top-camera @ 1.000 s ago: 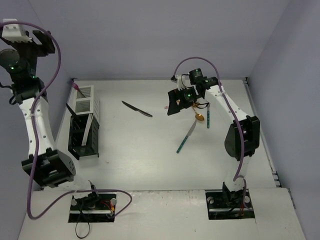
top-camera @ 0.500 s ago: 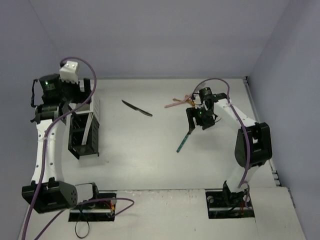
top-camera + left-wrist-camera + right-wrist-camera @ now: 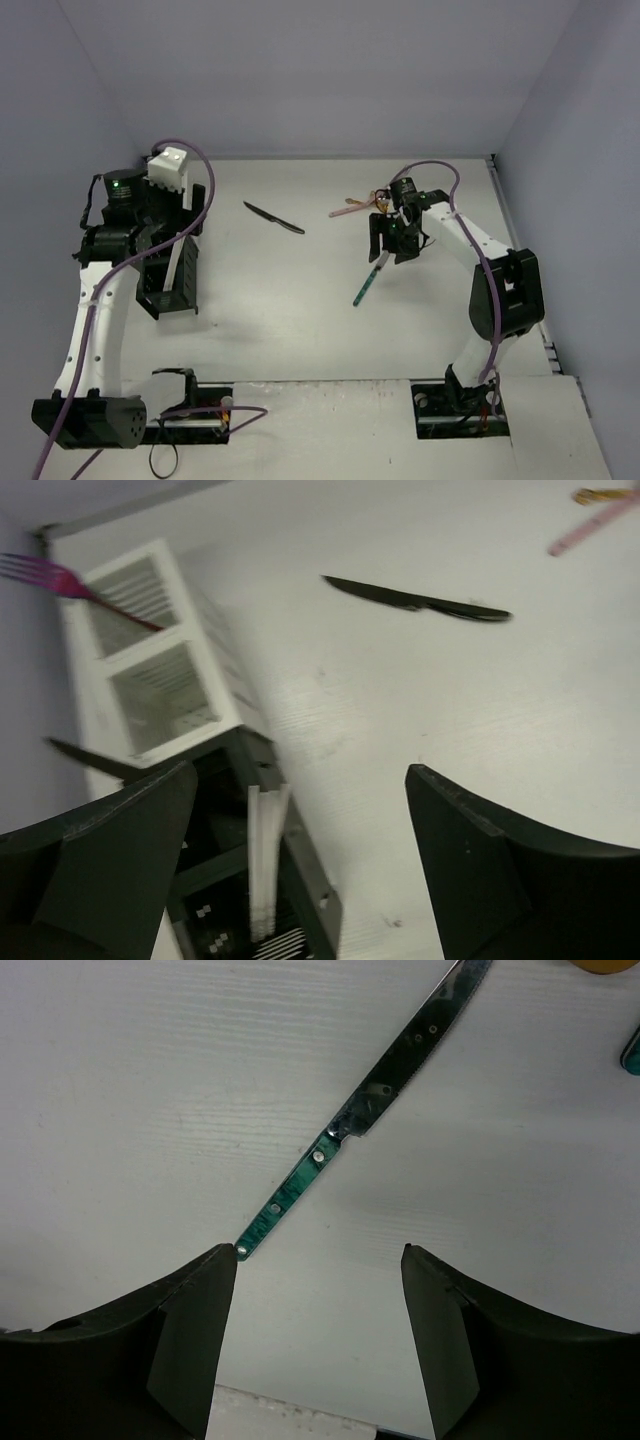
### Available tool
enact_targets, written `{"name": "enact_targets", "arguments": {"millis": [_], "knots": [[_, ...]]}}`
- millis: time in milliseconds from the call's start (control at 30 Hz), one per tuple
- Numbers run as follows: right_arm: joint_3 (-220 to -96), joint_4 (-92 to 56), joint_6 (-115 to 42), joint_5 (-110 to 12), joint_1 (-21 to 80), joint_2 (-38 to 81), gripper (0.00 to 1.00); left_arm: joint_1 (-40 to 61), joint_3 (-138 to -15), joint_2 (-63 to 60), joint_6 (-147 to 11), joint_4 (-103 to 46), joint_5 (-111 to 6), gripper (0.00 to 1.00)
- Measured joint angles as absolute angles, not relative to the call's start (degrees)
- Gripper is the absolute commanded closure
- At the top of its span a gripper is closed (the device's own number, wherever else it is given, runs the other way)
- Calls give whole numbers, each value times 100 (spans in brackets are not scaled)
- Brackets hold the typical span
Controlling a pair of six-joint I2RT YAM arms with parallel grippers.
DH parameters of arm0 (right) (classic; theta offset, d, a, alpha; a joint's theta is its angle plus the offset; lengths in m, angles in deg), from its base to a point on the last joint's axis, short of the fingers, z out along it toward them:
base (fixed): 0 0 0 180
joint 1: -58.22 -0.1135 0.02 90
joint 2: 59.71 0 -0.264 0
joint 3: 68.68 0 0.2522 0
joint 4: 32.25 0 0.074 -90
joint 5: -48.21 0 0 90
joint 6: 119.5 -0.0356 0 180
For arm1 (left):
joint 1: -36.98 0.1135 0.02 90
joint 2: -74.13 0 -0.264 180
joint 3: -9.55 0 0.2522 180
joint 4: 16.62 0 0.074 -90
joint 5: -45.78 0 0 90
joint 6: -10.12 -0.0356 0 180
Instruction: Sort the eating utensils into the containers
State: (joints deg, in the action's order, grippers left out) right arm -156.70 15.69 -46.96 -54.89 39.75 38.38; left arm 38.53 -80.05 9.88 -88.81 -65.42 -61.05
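My left gripper (image 3: 166, 240) is open and empty above the long black caddy (image 3: 168, 285), which holds white chopsticks (image 3: 265, 860). The white caddy (image 3: 150, 670) behind it holds a pink fork (image 3: 60, 580). A black knife's tip (image 3: 90, 760) sticks out at the caddies' left. Another black knife (image 3: 273, 217) lies loose on the table and also shows in the left wrist view (image 3: 415, 600). My right gripper (image 3: 318, 1252) is open and empty just above the table. Its left finger is beside the handle end of the teal-handled knife (image 3: 330, 1145), which also shows in the top view (image 3: 367, 281).
A small pile with a pink utensil (image 3: 347, 210) and a gold one (image 3: 381, 194) lies behind the right gripper. A teal handle end (image 3: 632, 1050) shows at the right edge of the right wrist view. Walls enclose the table at the back and both sides.
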Motion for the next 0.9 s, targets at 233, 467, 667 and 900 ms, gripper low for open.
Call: {"name": "enact_targets", "arguments": {"millis": [233, 467, 667, 900], "knots": [[-15688, 1499, -4701, -5614, 4593, 3876, 37, 1811, -7441, 828, -8340, -6634, -6401, 17], [-15761, 1486, -4507, -5401, 5432, 3295, 35, -375, -7536, -923, -7320, -6055, -6197, 25], [-15788, 1471, -4325, -5190, 6127, 2697, 34, -1230, -8835, -3226, -6766, -5829, -6132, 26], [-15659, 1484, -4144, -5151, 6888, 2579, 34, -1746, -10103, -4683, -6497, -5919, -5908, 33]]}}
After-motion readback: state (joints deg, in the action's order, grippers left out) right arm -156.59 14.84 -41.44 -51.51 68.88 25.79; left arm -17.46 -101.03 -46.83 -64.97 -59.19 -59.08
